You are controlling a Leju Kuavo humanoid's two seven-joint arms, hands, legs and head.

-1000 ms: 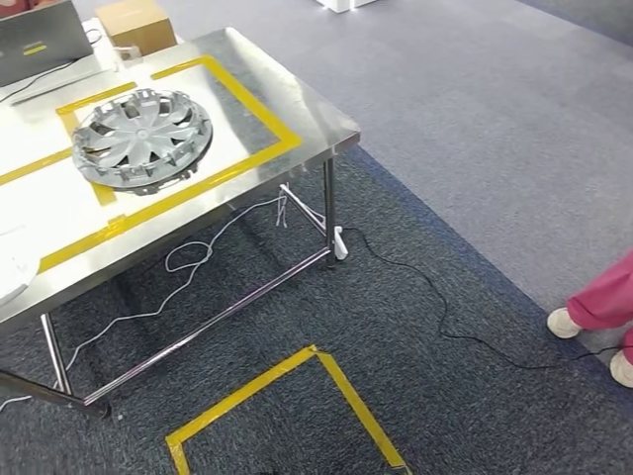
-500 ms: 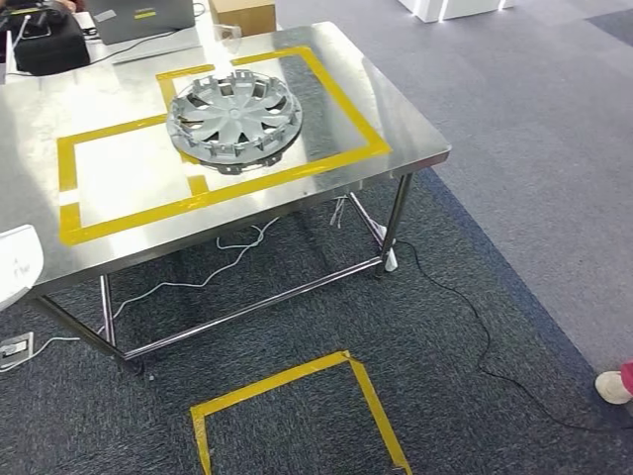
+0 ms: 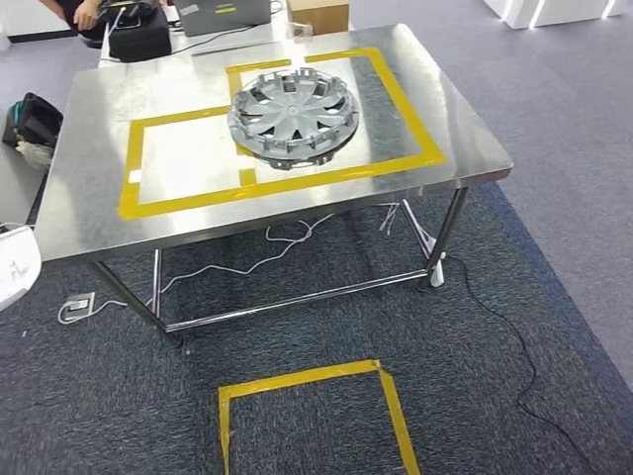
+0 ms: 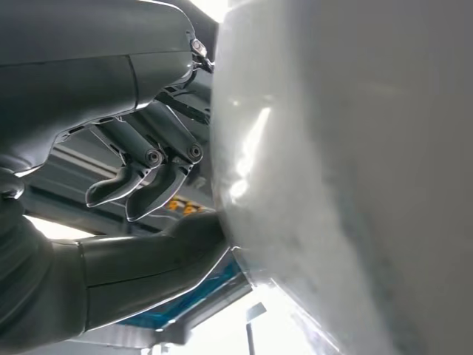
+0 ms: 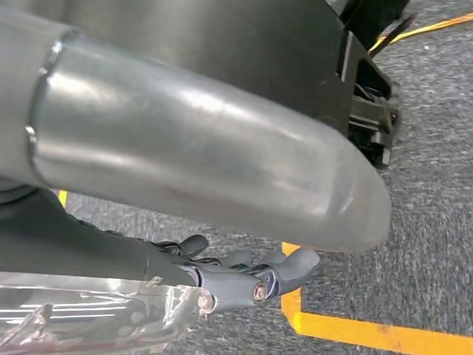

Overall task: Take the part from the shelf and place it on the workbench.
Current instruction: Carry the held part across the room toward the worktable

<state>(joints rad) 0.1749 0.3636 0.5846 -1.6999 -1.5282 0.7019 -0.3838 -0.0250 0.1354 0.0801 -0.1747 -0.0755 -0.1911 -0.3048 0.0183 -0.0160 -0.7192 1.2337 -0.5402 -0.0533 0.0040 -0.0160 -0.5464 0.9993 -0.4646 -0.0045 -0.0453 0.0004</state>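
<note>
No text, label, brand, number or sign can be read anywhere, and the yellow strip on the laptop (image 3: 224, 12) at the desk's (image 3: 89, 198) far edge is too blurred.

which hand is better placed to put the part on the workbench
Left, probably. The left hand lies against a large pale part, and a white edge shows near the workbench on that side. The right hand hangs over carpet.

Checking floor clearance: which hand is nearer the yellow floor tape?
Right, likely. The right hand hangs above the yellow floor tape; the left hand is beside a pale wrapped part.
</note>
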